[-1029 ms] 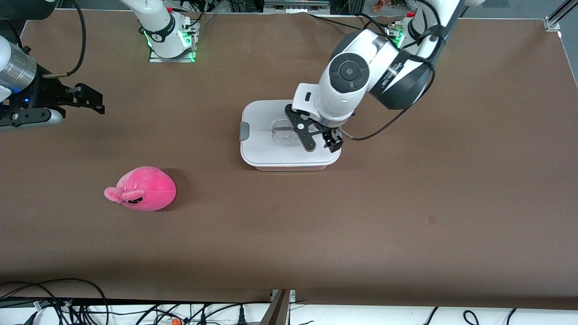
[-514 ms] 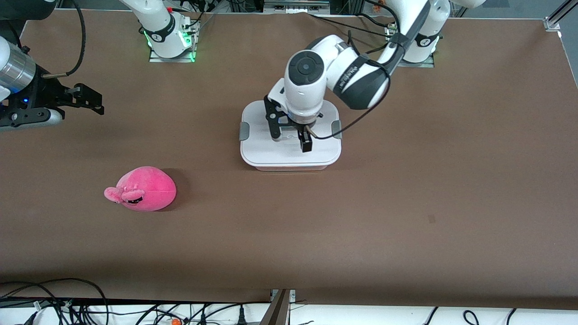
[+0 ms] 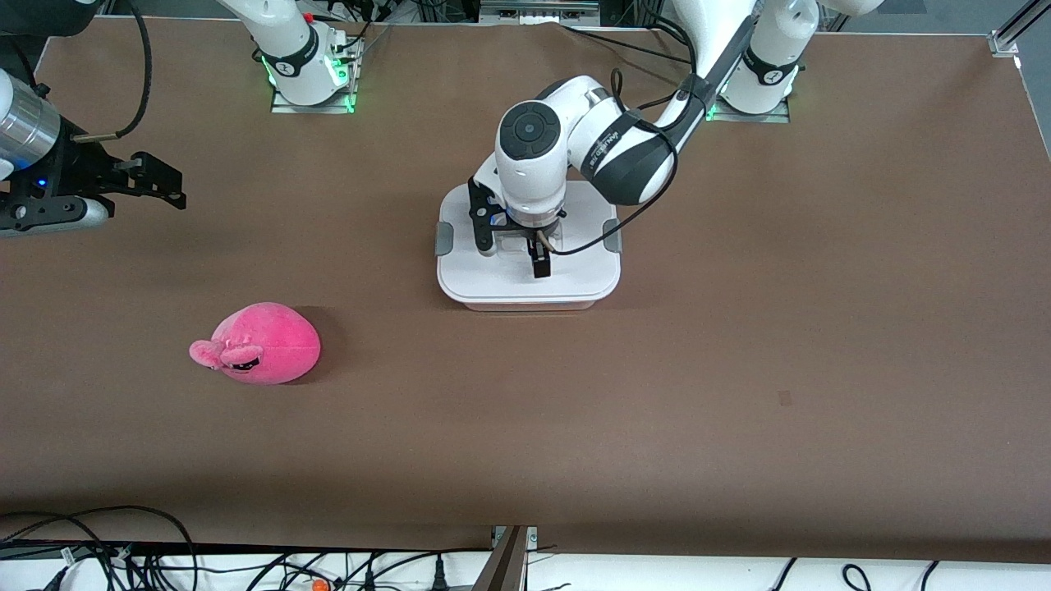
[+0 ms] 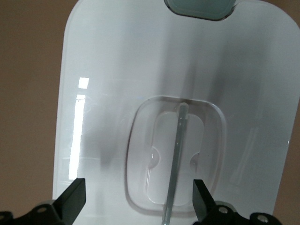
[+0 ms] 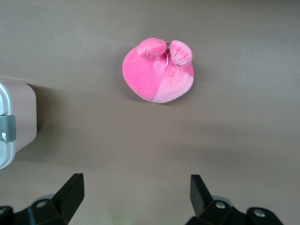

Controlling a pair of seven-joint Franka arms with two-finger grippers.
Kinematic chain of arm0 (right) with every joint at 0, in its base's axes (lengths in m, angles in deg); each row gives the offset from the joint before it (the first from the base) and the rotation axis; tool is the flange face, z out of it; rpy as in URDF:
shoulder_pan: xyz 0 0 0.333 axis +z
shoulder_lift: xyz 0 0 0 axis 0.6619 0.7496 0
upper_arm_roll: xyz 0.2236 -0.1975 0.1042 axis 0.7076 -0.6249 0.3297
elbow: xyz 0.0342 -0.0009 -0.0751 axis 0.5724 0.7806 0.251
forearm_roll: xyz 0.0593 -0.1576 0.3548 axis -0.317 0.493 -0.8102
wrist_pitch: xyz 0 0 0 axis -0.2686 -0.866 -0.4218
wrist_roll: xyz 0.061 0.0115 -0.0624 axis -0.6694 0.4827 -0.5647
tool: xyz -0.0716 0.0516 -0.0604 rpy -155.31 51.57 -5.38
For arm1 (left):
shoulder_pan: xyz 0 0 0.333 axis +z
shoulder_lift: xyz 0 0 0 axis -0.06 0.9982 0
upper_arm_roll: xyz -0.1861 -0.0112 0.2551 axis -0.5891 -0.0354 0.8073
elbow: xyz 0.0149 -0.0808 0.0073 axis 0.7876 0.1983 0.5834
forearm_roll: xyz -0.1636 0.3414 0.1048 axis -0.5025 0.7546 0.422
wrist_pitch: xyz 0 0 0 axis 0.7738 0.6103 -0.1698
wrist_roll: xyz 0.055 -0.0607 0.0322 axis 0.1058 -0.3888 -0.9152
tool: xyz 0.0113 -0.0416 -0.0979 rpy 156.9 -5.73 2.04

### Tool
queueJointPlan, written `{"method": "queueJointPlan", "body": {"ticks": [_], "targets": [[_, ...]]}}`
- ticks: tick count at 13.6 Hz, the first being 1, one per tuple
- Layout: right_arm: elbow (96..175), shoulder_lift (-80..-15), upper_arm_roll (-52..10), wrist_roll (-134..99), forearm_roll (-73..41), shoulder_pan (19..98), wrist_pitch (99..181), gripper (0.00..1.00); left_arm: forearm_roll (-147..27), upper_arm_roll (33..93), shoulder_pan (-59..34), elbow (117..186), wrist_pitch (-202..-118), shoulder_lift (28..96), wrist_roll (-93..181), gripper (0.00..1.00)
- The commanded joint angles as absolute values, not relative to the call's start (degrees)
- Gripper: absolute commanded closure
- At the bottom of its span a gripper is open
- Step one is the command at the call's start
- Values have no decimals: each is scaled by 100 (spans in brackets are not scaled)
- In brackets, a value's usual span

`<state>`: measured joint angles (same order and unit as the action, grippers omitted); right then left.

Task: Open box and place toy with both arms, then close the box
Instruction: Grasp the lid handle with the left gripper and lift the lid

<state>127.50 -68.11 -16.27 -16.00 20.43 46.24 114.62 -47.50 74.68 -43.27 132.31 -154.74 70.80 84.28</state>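
A: Box (image 3: 575, 279)?
B: Mid-table, lid (image 4: 117, 70) on, both grey clips (image 3: 444, 239) down. Pink tub edge just shows under the lid on the side nearer the front camera.

A: Left gripper (image 3: 513, 254)?
B: Right over the lid, pointing down, jaws wide open, holding nothing. In the left wrist view its fingers (image 4: 72, 201) stand either side of the clear recessed handle (image 4: 176, 164). Can't tell if the tips touch the lid.

A: Toy (image 3: 259, 343)?
B: Lying on the table (image 3: 739, 394), well apart from the box, toward the right arm's end and nearer the front camera than the box. Ears and dark face mark point toward that end of the table.

A: Right gripper (image 3: 156, 185)?
B: Up in the air over bare table at the right arm's end, waiting. Jaws spread wide, empty. Right wrist view shows the toy (image 5: 158, 72) between its fingers (image 5: 70, 192) but well off, and a corner of the box with one clip (image 5: 7, 129) at the frame edge.

A: Anything else?
B: Cables (image 3: 123, 550) along the table edge nearest the front camera. Green lights at both arm bases (image 3: 312, 82).
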Motion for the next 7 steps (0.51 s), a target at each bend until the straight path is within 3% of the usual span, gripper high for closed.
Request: {"method": "queueJointPlan", "body": {"ticks": [1, 3, 4, 6, 7], "targets": [[12700, -6837, -1560, -1976, 2085, 4654, 11385, 0, -4531, 7518, -4440, 13239, -15442, 7027, 8377, 0], [12700, -6829, -1612, -2022, 2033, 4672, 11349, 0, -4514, 7518, -4510, 13222, -15284, 6983, 8350, 33], [12717, -6811, -1656, -2031, 1945, 4637, 11349, 0, -4531, 7518, -4510, 13230, -15257, 6974, 8298, 76], [12735, -6811, -1797, -2023, 1664, 4628, 11323, 0, -4514, 7518, -4519, 13222, -15143, 6965, 8271, 85], [12735, -6811, -1814, -2023, 1646, 4628, 11332, 0, -4514, 7518, -4519, 13222, -15134, 6930, 8271, 96]]}}
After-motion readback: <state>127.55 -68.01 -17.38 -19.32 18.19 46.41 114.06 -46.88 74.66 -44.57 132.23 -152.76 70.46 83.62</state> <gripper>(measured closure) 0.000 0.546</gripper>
